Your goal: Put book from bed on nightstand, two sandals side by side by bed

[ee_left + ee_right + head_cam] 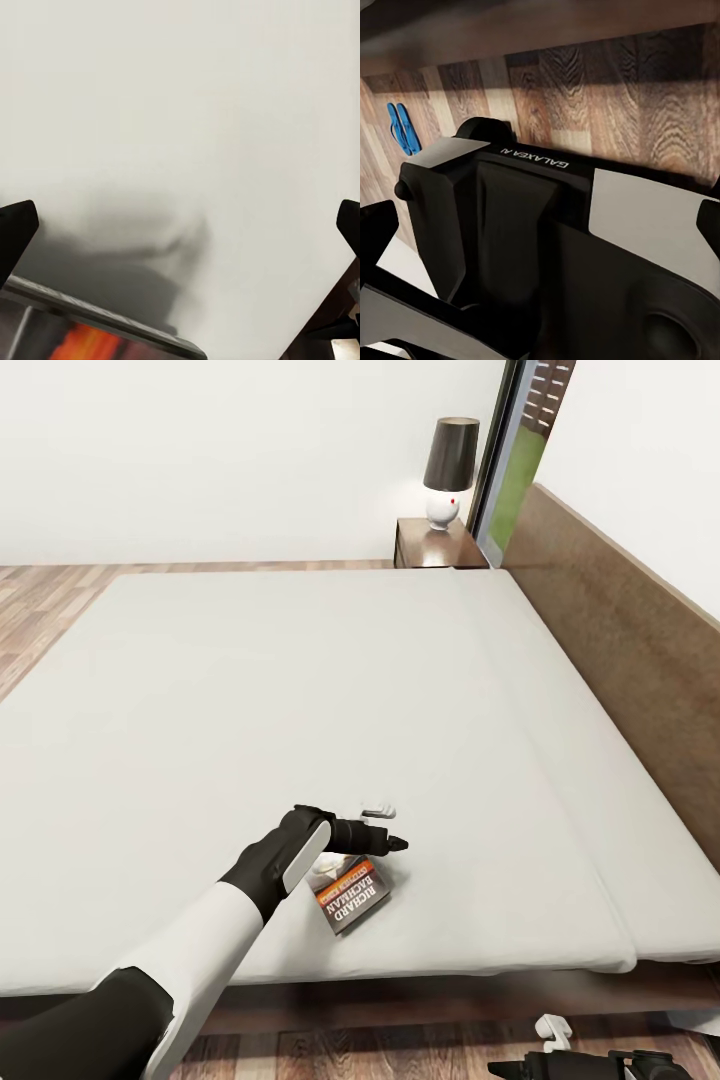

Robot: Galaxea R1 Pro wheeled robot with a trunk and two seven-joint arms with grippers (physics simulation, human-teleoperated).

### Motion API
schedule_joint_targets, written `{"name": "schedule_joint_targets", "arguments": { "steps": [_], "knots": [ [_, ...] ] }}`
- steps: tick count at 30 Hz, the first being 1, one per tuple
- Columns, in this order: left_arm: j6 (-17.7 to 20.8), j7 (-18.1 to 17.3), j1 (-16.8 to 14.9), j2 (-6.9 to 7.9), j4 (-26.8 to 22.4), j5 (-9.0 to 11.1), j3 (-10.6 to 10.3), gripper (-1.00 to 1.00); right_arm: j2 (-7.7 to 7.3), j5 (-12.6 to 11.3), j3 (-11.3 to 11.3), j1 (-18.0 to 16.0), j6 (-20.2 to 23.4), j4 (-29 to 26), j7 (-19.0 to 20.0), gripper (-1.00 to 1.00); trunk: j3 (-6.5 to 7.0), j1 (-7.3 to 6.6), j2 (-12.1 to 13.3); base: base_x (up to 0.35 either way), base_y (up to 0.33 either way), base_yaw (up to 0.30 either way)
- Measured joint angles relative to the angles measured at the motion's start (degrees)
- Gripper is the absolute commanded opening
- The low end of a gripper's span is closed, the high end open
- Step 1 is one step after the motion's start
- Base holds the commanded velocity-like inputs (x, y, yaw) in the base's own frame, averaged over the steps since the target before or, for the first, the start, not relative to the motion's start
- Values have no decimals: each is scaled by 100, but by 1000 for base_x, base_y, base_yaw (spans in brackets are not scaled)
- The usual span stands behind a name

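The left gripper (385, 830) hangs with fingers wide apart just above the thin dark paperback book with an orange band (354, 894), which lies near the front edge of the big grey-mattress bed (300, 690). The two bright blue sandals (401, 127) lie side by side on the wood-plank floor (607, 105) (right gripper (545, 1068): cannot tell). Far back stands the small dark-brown nightstand (425, 547).

The book (352, 894) lies on the bed (300, 690) near its front edge (left gripper (385, 828) over it); the nightstand (438, 545) stands behind the bed, bearing a lamp (448, 470).

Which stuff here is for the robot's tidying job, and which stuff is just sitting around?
For the job: book, bed, nightstand, blue sandals, left end effector over the book.
Just sitting there: lamp, window.
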Motion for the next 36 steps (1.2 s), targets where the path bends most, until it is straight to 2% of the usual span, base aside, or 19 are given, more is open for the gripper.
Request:
{"name": "schedule_joint_targets", "arguments": {
  "steps": [36],
  "knots": [
    [0,0,0,0,0,0,0,100,0,0,0,0,0,0,0,100,6,0,0,0,0,0]
  ]
}}
